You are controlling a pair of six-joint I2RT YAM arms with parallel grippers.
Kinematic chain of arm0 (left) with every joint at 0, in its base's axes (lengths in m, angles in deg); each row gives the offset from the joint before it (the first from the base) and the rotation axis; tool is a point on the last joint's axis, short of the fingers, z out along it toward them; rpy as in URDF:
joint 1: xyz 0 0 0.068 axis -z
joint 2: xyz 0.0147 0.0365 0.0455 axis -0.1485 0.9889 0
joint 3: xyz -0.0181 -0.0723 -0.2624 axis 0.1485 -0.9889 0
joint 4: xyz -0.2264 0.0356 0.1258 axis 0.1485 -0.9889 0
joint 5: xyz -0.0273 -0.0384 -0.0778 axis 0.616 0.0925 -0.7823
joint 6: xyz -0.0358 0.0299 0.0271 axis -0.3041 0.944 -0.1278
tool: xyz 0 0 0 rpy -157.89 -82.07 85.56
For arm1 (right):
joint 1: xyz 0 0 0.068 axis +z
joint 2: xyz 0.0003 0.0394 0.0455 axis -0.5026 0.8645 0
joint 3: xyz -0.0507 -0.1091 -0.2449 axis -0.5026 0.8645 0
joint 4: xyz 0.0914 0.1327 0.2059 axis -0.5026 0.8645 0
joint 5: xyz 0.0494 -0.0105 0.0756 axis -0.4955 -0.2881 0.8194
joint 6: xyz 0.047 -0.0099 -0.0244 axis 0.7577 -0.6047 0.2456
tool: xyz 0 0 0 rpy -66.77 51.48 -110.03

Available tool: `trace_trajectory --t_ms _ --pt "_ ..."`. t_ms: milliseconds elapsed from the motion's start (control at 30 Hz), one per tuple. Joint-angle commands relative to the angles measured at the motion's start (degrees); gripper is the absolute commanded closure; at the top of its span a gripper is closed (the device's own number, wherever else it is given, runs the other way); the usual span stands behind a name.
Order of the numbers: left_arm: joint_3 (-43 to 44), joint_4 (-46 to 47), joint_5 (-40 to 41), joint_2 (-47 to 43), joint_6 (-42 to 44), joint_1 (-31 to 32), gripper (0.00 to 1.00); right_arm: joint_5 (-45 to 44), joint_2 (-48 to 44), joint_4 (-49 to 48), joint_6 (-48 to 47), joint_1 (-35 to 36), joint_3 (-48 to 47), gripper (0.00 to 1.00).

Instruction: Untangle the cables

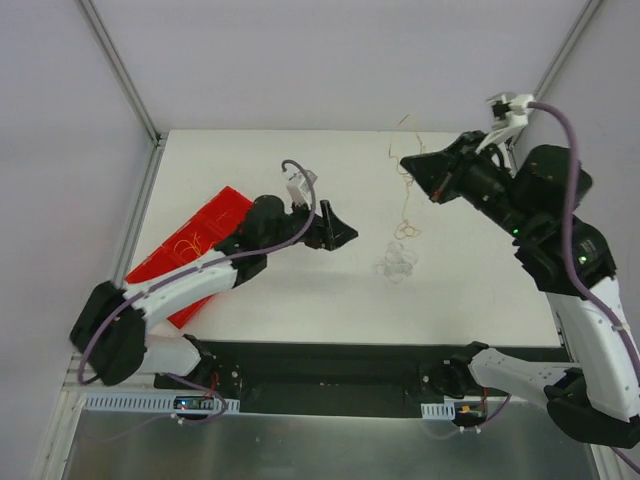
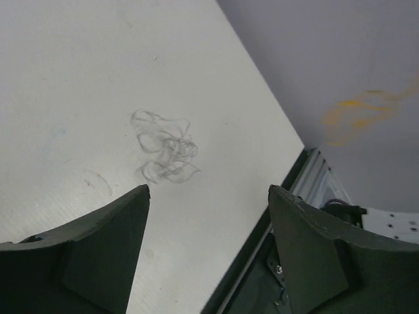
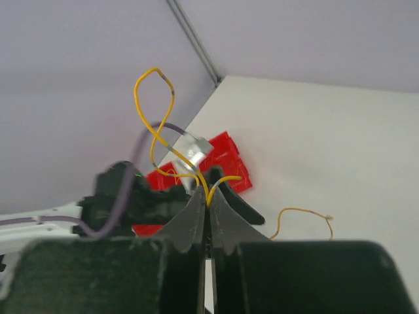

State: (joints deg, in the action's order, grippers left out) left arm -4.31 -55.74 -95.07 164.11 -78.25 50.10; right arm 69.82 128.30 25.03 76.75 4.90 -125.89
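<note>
Right end effector (image 3: 208,204) pinching yellow cable (image 3: 152,104), left end effector (image 2: 208,191) parted, seemingly empty, near whitish cable (image 2: 165,149)

Tray (image 1: 222,212) left of cables (image 1: 397,266)

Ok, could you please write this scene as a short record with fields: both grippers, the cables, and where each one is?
left gripper: open, empty, over the table, looking at the whitish cable clump
right gripper: shut on the yellow cable, raised
yellow cable: pinched at the fingertips, one loop standing up
whitish cable clump: loose on the table, apart from both grippers
red tray: left side of the table, an orange strand inside
</note>
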Motion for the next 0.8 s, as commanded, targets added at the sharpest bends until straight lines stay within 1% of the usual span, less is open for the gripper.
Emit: trace_trajectory --t_ms 0,100,200,233,300,333,400,467,600,667,767 --pt "-1.41 -18.32 3.27 -16.49 9.35 0.10 0.23 5.35 -1.10 -7.18 4.90 1.83 9.02 0.99" --pt "1.40 -33.01 7.67 -26.35 15.33 -0.78 0.15 3.43 -1.80 -11.91 6.57 7.27 19.20 1.00" --pt "3.86 -44.18 12.41 -33.73 17.37 -1.39 0.10 3.77 -0.40 -19.30 8.77 11.33 30.81 1.00" --pt "4.39 -46.91 13.99 -35.67 17.63 -1.48 0.09 3.86 1.00 -21.40 9.82 12.21 33.80 1.00" --pt "4.49 -50.79 14.71 -39.62 16.76 -1.48 0.07 4.91 4.42 -26.32 12.28 12.92 39.25 1.00" --pt "3.44 -51.41 14.62 -41.29 15.54 -1.57 0.02 5.96 6.61 -28.69 13.42 13.35 40.85 1.00" --pt "0.02 -51.42 15.06 -43.68 12.29 -1.48 0.01 7.29 11.09 -33.35 15.45 13.97 43.05 1.00" --pt "-2.89 -51.24 15.24 -42.99 10.08 -1.48 0.01 7.29 15.31 -36.35 16.86 14.24 44.55 1.00" --pt "-2.37 -51.24 11.29 -35.79 9.55 -1.48 0.01 9.04 24.55 -33.92 18.35 13.97 42.89 1.00" --pt "-1.41 -51.07 10.14 -31.84 9.81 -1.39 0.03 9.66 26.40 -33.11 19.93 14.24 43.93 1.00" --pt "-0.35 -50.98 10.22 -25.86 10.60 -1.13 0.09 7.74 24.93 -34.25 20.99 14.67 48.41 0.99"
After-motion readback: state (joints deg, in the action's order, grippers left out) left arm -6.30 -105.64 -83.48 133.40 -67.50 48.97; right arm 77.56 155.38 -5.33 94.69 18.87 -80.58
